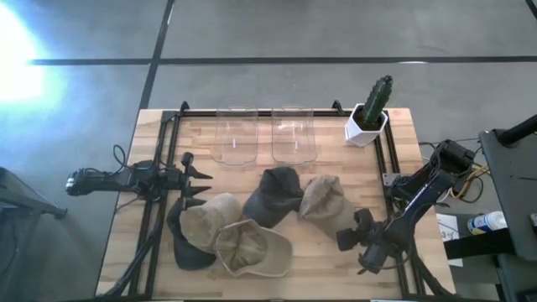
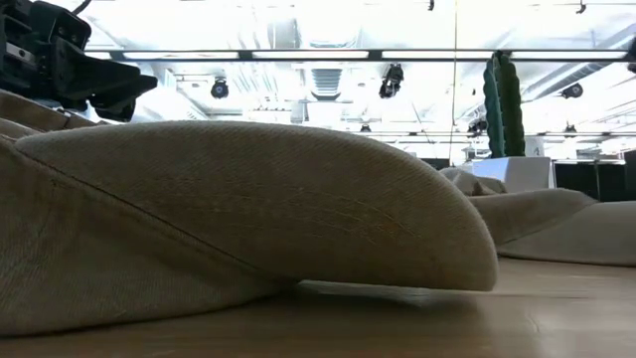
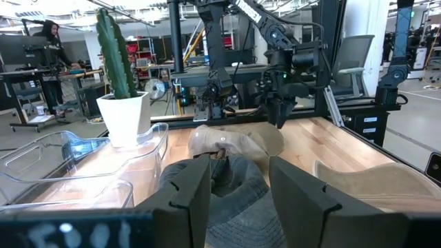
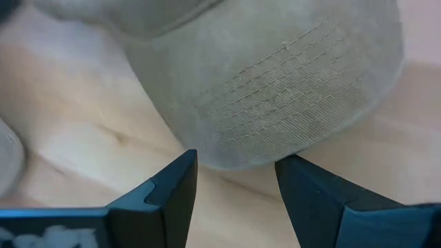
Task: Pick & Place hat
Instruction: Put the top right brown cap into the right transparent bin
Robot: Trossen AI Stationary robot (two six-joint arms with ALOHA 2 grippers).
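The tan cotton cap with a stitched brim (image 4: 275,83) lies on the light wooden table (image 1: 336,260), rightmost of the heap of caps. It looks light and floppy, so the stiffer brim edge seems the best place to grip. The right gripper (image 4: 234,180) hovers at that brim, jaws apart on either side. The right wrist view shows this. The left gripper (image 3: 238,180) waits opposite, jaws apart, facing a dark grey cap (image 3: 234,182).
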